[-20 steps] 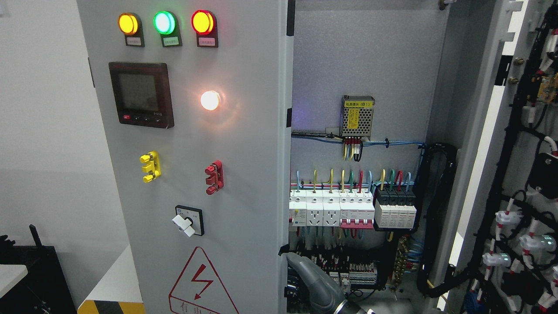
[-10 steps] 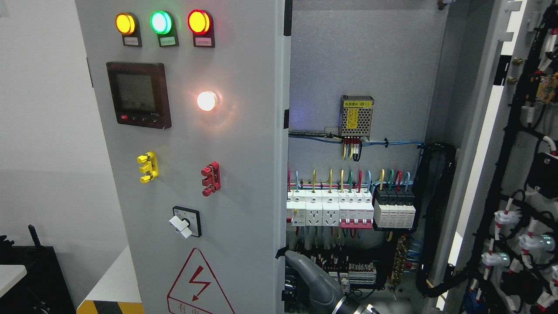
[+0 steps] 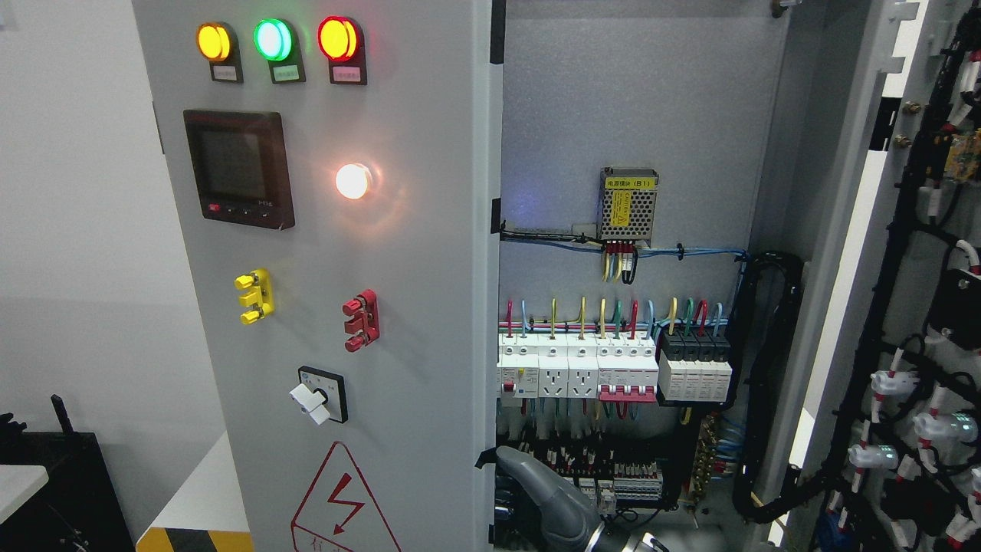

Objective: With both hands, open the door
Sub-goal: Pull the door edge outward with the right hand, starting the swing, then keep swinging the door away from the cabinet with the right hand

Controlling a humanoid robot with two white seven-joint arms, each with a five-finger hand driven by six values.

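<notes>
robot hand [image 3: 536, 491] behind door [image 3: 429, 307] edge | supply label [image 3: 630, 183] "(B1)"

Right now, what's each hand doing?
Left hand: not in view.
Right hand: behind the left door's edge; its grip cannot be told.

From here I count two doors [image 3: 429, 307], both swung open. The left one carries four lit lamps [image 3: 214, 41], one display [image 3: 239, 169], two terminal blocks [image 3: 254, 296] and one rotary switch [image 3: 320, 395]. Inside, one power supply [image 3: 628, 204] and perhaps four black breakers [image 3: 693, 346]. One hand [image 3: 548, 498] shows.
</notes>
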